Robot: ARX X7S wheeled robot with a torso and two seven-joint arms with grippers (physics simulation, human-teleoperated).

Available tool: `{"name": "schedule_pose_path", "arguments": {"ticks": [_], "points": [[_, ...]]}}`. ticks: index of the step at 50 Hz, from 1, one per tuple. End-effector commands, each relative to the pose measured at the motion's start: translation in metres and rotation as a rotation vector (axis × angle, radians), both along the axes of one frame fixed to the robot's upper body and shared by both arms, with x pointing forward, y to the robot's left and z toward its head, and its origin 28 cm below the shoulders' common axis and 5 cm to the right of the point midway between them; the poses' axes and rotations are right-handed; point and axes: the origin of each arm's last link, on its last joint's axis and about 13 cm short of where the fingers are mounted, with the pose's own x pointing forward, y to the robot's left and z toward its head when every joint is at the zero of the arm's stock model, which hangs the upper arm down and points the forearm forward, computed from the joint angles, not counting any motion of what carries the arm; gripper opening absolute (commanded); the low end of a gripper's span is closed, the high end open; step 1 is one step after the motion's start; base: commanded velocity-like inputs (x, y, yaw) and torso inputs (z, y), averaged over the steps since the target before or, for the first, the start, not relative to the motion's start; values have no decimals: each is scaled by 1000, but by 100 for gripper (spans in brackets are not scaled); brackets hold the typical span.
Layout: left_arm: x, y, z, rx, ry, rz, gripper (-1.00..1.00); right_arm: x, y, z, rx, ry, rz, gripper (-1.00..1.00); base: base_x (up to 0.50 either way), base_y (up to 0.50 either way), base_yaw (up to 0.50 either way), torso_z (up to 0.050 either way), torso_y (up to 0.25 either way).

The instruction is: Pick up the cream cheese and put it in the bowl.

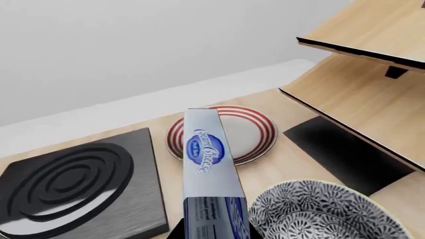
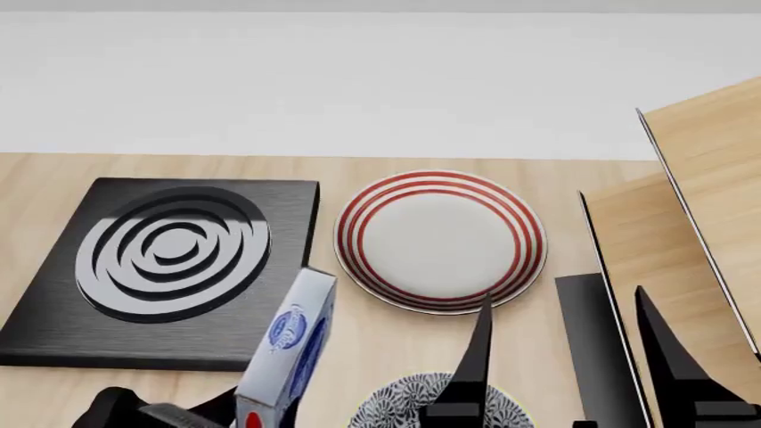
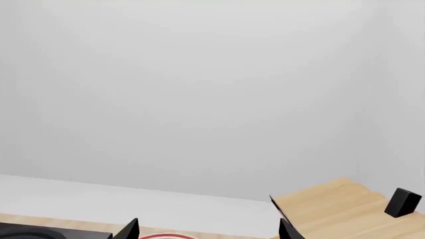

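I'm in the carry step — my left claw is clamped on the near end of the cream cheese, which sticks up off the table, just beside the bowl but not yet over it. Behind it sit the striped plate and the black burner. Next I'd swing the box across above the bowl's rim, lower, then release. My right claw hangs apart, jaws spread, holding nothing.

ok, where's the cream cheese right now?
Head view, lower left: the cream cheese is held up in the left claw, above the table between the black burner plate and the patterned bowl.
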Motion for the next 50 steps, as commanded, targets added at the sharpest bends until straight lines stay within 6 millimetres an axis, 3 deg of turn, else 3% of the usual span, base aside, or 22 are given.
{"name": "schedule_pose_path", "arguments": {"ticks": [1, 14, 26, 50], "points": [[3, 0, 3, -12, -16, 8, -100, 0, 0, 0, 2, 0, -2, 100, 0, 0, 0, 0, 0], [3, -2, 6, -14, -21, 9, -100, 0, 0, -1, -2, 5, -1, 100, 0, 0, 0, 1, 1], [5, -11, 9, -25, 31, -146, -100, -1, 0, 2, 8, -13, 5, 100, 0, 0, 0, 0, 0], [6, -12, 14, -12, 48, -186, -100, -2, 0, 6, 8, -24, 7, 100, 0, 0, 0, 0, 0]]}}
